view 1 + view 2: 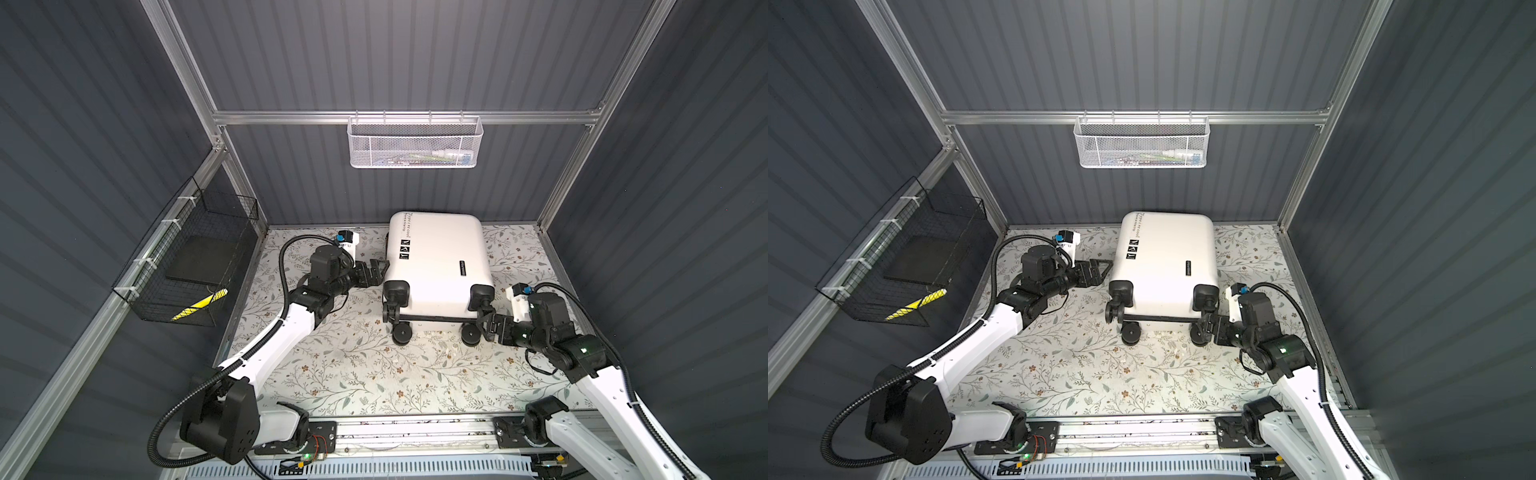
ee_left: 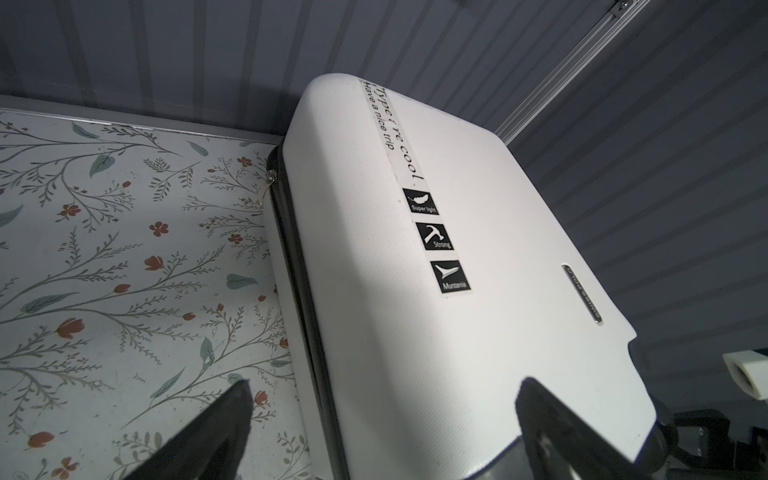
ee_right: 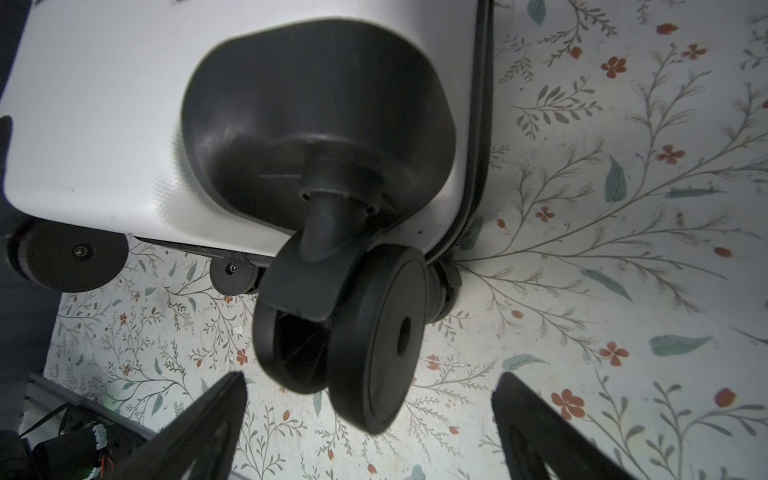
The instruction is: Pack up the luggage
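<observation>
Top views look down; wrist views crowd the luggage (image 2: 457, 291).

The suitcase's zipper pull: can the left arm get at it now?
Probably yes. The left pincer is open at the luggage edge that carries the zipper pull, with only bare mat between.

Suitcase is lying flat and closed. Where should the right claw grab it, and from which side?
Probably the near right spinner wheel, approached from the robot's side of the suitcase. The shell is broad and smooth, likely too wide for the jaws; the wheel sticks out on its fork, right ahead of the open right claw.
</observation>
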You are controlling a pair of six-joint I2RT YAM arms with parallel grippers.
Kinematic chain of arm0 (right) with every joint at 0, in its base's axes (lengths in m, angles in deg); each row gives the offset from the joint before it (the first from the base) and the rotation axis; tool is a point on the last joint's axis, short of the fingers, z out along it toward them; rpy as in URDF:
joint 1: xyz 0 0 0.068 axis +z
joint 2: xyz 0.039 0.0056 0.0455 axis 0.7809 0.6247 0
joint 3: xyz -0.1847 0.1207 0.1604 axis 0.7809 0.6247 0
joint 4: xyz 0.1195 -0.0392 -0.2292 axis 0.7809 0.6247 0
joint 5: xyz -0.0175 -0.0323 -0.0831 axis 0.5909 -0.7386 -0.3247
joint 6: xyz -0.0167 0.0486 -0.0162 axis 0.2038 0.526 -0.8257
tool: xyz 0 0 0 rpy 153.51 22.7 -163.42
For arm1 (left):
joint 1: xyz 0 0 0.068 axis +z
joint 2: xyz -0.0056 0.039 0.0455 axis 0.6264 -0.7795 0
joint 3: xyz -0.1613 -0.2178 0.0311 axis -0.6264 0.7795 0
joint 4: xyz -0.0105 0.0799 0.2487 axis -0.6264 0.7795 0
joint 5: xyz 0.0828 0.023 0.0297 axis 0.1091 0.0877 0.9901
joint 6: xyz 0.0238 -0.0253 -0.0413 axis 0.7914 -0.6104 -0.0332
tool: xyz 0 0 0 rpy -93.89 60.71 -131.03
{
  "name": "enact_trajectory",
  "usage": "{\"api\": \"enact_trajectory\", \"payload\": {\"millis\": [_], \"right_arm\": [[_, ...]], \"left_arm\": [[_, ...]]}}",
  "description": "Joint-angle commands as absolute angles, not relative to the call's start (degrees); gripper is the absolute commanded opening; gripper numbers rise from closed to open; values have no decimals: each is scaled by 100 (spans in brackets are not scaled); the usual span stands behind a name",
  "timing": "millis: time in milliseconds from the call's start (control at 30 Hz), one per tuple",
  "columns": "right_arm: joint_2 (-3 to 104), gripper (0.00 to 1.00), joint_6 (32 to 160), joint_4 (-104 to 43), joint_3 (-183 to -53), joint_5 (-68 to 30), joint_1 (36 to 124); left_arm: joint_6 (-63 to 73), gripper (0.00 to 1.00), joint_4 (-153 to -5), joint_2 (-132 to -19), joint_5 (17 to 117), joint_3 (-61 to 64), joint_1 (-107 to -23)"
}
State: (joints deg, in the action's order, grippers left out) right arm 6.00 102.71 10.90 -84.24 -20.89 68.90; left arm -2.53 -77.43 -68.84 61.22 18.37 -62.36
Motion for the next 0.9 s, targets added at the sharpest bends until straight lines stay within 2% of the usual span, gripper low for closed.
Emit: {"api": "enact_trajectory", "payload": {"millis": [0, 267, 333, 467, 567, 867], "right_arm": [[660, 92, 10390, 1005, -8502, -2609, 6962], [934, 79, 10456, 773, -8509, -2746, 7144], [943, 78, 10447, 788, -8504, -2784, 7179], [934, 88, 10389, 924, -8561, -2960, 7332], [884, 92, 10369, 1050, -8613, -3153, 7475], [999, 90, 10431, 1128, -8754, -3551, 7841]], "left_arm": [[-33, 100, -7738, -6932, 6215, 1896, -6212], [-2, 100, -7823, -7028, 6154, 1905, -6206], [-2, 100, -7851, -7046, 6147, 1920, -6206], [22, 100, -7865, -7059, 6114, 1931, -6208], [61, 100, -7844, -7057, 6120, 1933, -6207], [128, 100, -7825, -7040, 6102, 1949, -6207]]}}
